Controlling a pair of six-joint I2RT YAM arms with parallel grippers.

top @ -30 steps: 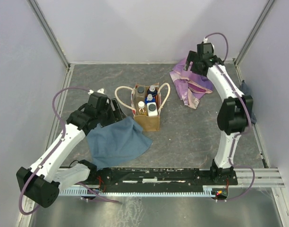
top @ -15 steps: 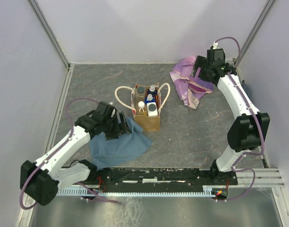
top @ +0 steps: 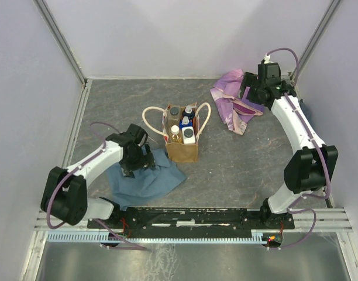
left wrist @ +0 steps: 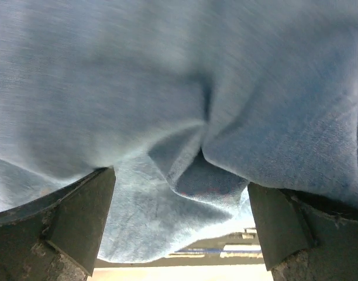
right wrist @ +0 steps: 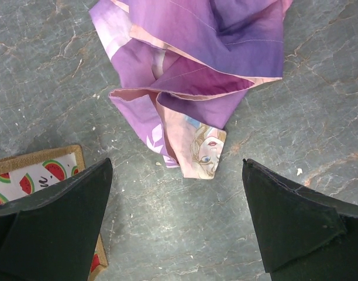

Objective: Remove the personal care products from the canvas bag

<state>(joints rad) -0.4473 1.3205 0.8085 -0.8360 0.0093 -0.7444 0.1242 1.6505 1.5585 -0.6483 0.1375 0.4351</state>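
left gripper (left wrist: 179,199): jaws apart against blue cloth (left wrist: 167,76), near-left; lift clear.
right gripper (right wrist: 176,193): jaws apart, far-right corner.
bottles (top: 185,123): upright in canvas bag (top: 183,152); grip from above.

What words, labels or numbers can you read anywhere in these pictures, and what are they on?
Watermelon-print panel, likely the canvas bag's side: script letters, partly hidden, unreadable.
Bottle labels: too small to read.
Purple-pink cloth: a cartoon face, no words.
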